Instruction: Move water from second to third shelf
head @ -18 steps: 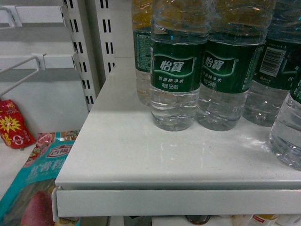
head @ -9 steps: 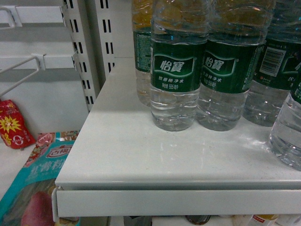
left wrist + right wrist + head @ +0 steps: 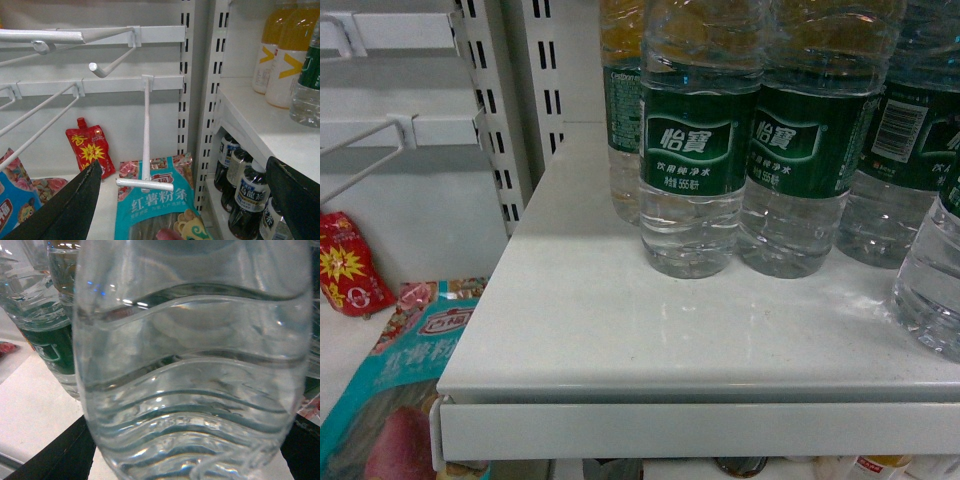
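1. The right gripper (image 3: 192, 460) sits at the water (image 3: 195, 370) — its dark fingers (image 3: 55, 455) flank the ribbed bottle's base on both sides, though contact cannot be told.
2. That bottle stands on the white shelf (image 3: 620, 330), at its right end.
3. The left gripper (image 3: 185, 200) hangs open — nothing between its fingers.
4. Farther off, more green-labelled bottles (image 3: 692, 150) stand in a row.
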